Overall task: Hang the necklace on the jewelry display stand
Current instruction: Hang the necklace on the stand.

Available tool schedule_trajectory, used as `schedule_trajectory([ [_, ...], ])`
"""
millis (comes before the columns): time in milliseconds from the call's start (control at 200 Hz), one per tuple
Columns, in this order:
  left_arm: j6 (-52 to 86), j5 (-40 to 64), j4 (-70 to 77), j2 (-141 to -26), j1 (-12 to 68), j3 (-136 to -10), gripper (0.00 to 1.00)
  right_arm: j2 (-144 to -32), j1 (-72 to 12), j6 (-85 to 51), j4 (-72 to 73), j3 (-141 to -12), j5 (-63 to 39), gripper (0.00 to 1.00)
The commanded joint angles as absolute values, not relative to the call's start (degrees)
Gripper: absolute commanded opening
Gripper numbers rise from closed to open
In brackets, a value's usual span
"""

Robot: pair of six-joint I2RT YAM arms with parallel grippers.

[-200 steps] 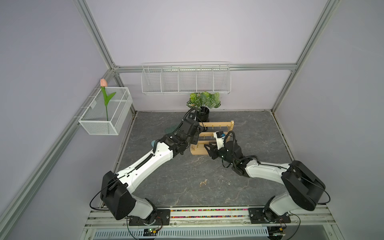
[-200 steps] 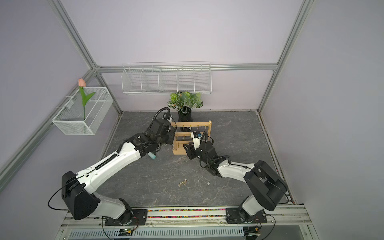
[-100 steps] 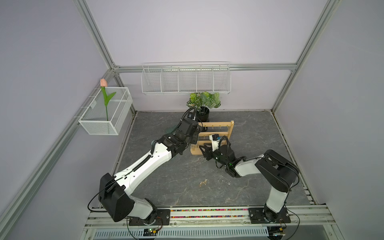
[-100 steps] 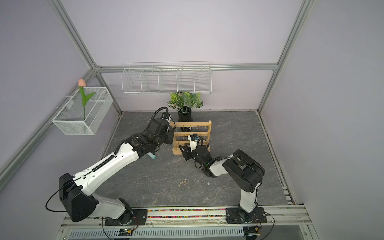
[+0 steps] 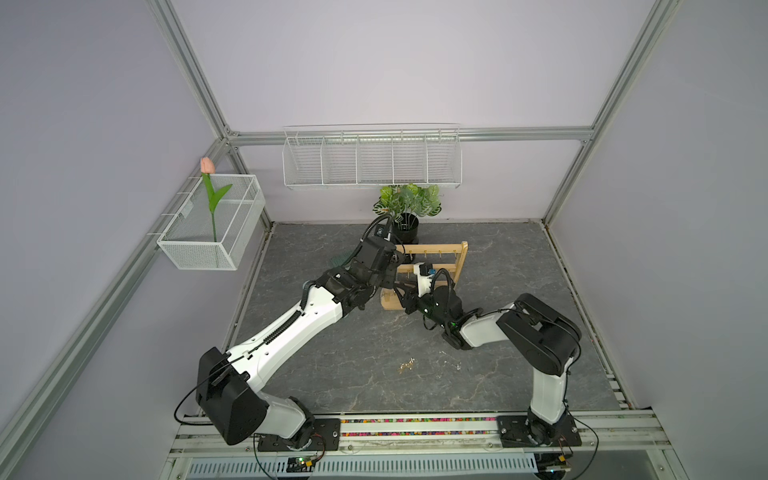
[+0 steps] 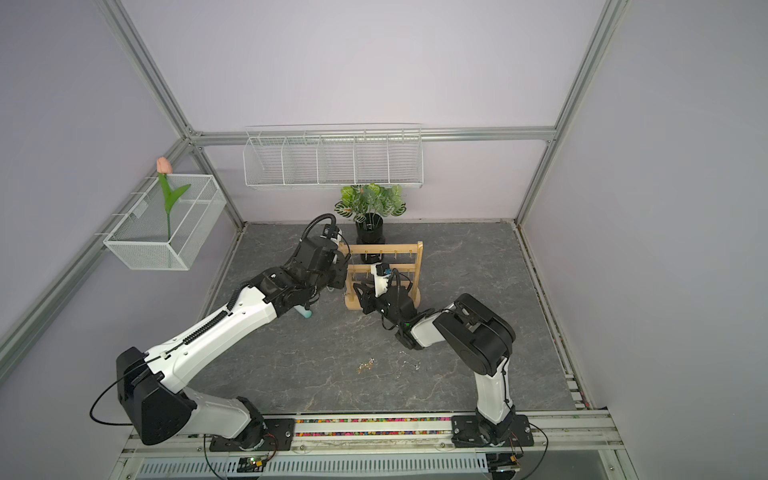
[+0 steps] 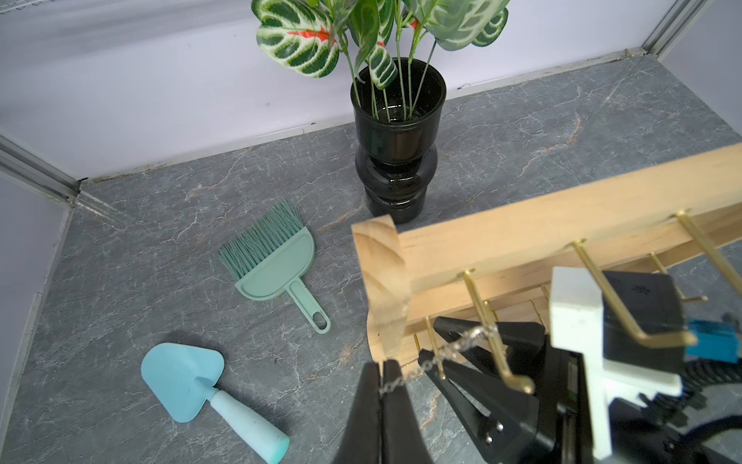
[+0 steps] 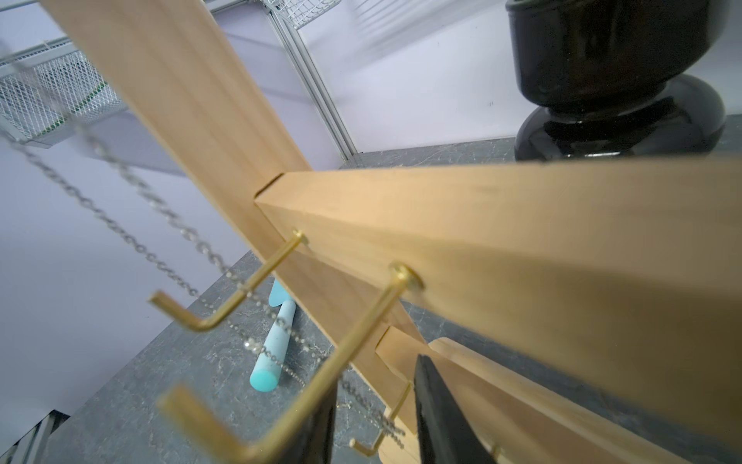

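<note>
Necklace point(image 7: 461, 346): silver chain, clenched in left hand point(image 7: 381, 383), drawn taut beside stand point(image 7: 522, 229) hooks point(image 7: 488, 329). Right hand point(image 7: 433, 340): newly pushed in close, jaws apart astride chain; hooking likely imminent.

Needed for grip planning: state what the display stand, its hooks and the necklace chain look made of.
The jewelry display stand: pale bare-looking wood, matte, grain showing on the upright's end. Its hooks: brass-coloured, likely metal wire, shiny, bent. The necklace: fine silver-toned metal links that glint; which metal cannot be told.
</note>
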State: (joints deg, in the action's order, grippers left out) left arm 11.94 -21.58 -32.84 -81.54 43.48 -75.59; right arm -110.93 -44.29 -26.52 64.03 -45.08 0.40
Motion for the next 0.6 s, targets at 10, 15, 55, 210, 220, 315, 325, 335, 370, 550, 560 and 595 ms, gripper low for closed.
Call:
schedule_trajectory([
  [10,12.6,-21.4,-31.8,-80.7,43.2,-75.2,0.0,-112.4,-44.6,-27.2,66.9,-46.4,0.5,0.26],
  [15,12.6,-21.4,-31.8,-80.7,43.2,-75.2,0.0,-112.5,-44.6,-27.2,67.0,-46.4,0.6,0.25],
  [55,12.6,-21.4,-31.8,-80.7,43.2,-75.1,0.0,-112.4,-44.6,-27.3,67.3,-46.2,0.5,0.22],
  [210,12.6,-21.4,-31.8,-80.8,43.1,-75.1,0.0,-111.2,-44.6,-27.4,67.6,-45.0,-0.2,0.12],
  [220,12.7,-21.4,-31.8,-80.9,43.1,-75.2,0.0,-111.0,-44.6,-27.4,67.6,-44.9,-0.3,0.11],
  [315,12.7,-21.6,-31.8,-80.8,43.2,-75.1,0.0,-109.4,-44.7,-27.3,67.9,-43.5,-0.7,0.08],
  [325,12.8,-21.6,-31.8,-80.8,43.2,-75.1,0.0,-109.2,-44.7,-27.3,68.0,-43.4,-0.7,0.08],
  [335,12.8,-21.6,-31.8,-80.9,43.2,-75.1,0.0,-109.0,-44.7,-27.3,68.1,-43.2,-0.7,0.08],
  [370,12.8,-21.7,-31.8,-80.8,43.2,-75.0,0.0,-108.3,-44.6,-27.2,68.2,-42.7,-0.8,0.07],
  [550,13.0,-22.0,-31.7,-80.7,43.2,-75.0,0.0,-106.2,-44.6,-27.5,68.5,-41.3,-2.1,0.07],
  [560,13.0,-22.0,-31.7,-80.7,43.2,-75.0,0.0,-106.0,-44.6,-27.5,68.5,-41.3,-2.1,0.07],
  [595,13.0,-22.0,-31.7,-80.7,43.2,-75.0,0.0,-106.0,-44.6,-27.7,68.9,-41.2,-2.4,0.07],
])
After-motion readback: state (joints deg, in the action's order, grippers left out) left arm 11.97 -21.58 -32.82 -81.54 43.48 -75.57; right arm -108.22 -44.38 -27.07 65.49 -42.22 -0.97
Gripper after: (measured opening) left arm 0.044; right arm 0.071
